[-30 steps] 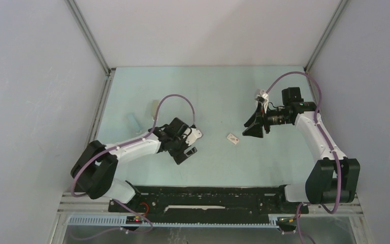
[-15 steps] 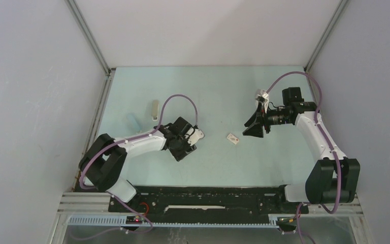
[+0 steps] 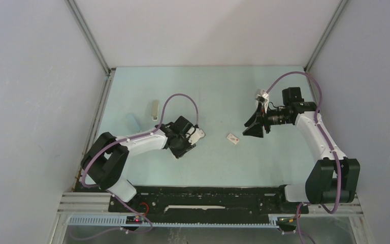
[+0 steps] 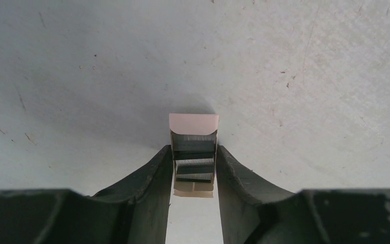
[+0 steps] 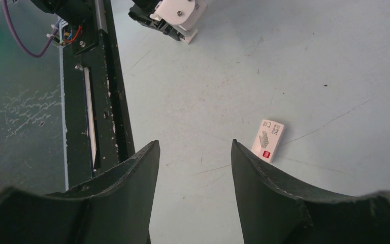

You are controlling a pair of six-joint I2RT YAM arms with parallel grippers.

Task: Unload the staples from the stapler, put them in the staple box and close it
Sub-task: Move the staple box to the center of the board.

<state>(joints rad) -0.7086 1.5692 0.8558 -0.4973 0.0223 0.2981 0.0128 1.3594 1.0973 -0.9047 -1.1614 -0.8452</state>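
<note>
Pinching 1 tray point(image 4: 193, 123), 2 staples point(image 4: 195, 144) strips, left fingers point(image 4: 147, 188) | right fingers point(image 5: 132, 183) wide | 1 box point(image 5: 268, 140)

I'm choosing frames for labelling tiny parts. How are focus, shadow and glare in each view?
Left wrist: the staples and table scratches are sharp, the tray casts a soft shadow beyond it, and the near fingers are dark and soft. Right wrist: the printed box is crisp, fingers soft. Top external: even light, no glare, but the printed box is tiny.
</note>
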